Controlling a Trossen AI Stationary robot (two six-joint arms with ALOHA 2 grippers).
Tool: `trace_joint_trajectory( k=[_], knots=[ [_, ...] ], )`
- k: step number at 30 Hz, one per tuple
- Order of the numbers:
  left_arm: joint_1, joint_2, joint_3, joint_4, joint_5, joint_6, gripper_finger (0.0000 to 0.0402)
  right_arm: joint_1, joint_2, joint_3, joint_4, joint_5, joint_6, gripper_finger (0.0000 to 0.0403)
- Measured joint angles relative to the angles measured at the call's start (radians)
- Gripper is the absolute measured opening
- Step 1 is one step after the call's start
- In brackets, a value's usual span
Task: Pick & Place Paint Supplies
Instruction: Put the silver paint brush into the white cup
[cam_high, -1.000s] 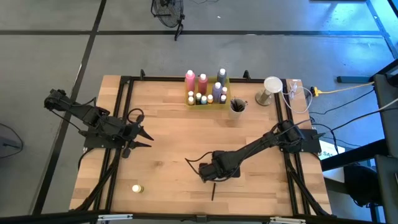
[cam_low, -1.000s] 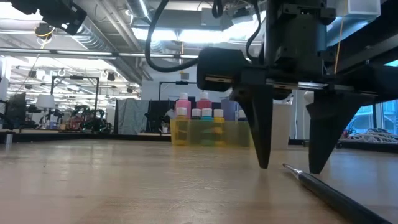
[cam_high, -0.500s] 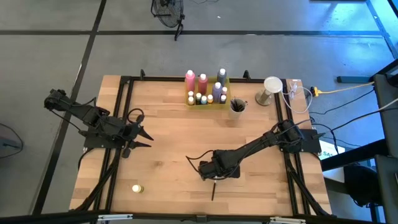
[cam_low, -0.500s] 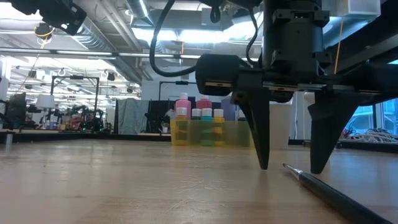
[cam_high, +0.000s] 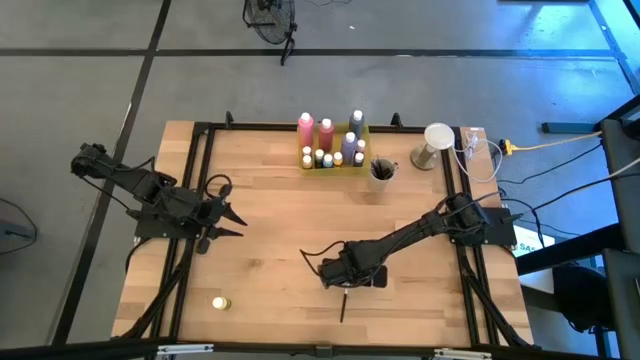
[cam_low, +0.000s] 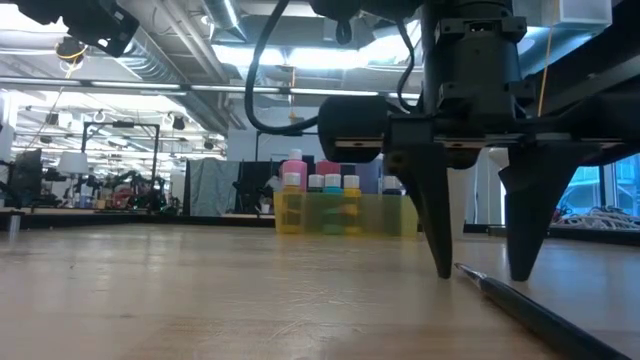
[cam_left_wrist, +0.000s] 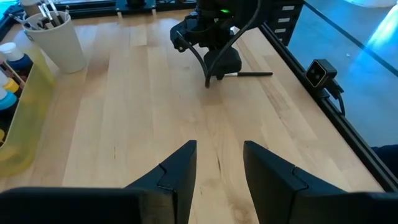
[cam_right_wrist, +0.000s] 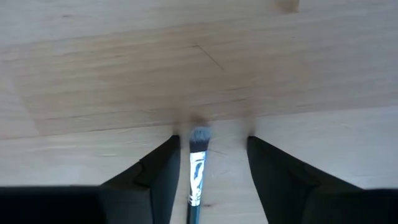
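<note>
You would have found little to read in any of these views: only large letters starting "SA" could be made out, on something white beyond the right side of the table. The paint bottles (cam_high: 328, 141) in the yellow tray (cam_low: 345, 214) showed only plain colours, with any labels too small to tell. The cup (cam_left_wrist: 60, 42) was blank, and so was the wooden counter (cam_high: 270, 230). The brush (cam_right_wrist: 197, 168) carried a pale band on its handle, but no lettering on it was legible. The room behind showed no other readable signs.
</note>
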Motion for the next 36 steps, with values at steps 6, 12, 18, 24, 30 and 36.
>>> trace_joint_trajectory(
  k=[6,12,18,24,30,36],
  knots=[
    [0.000,0.000,0.000,0.000,0.016,0.000,0.0127,0.002,0.000,-0.001,-0.003,-0.006,-0.001,0.0151],
    [0.000,0.000,0.000,0.000,0.017,0.000,0.0128,0.003,0.000,-0.001,-0.006,-0.002,-0.006,0.0094],
    [0.000,0.000,0.000,0.000,0.017,0.000,0.0128,0.004,0.000,-0.001,-0.008,0.010,-0.007,0.0047],
    [0.000,0.000,-0.002,0.001,0.018,-0.001,0.0127,0.004,0.000,-0.002,-0.006,0.014,-0.006,0.0013],
    [0.000,-0.003,-0.056,0.036,0.026,-0.037,0.0127,0.004,0.000,-0.002,-0.004,0.018,-0.007,0.0005],
    [0.000,-0.018,-0.058,0.063,0.097,-0.019,0.0128,0.008,0.001,0.011,-0.013,0.075,-0.067,0.0002]
  ],
)
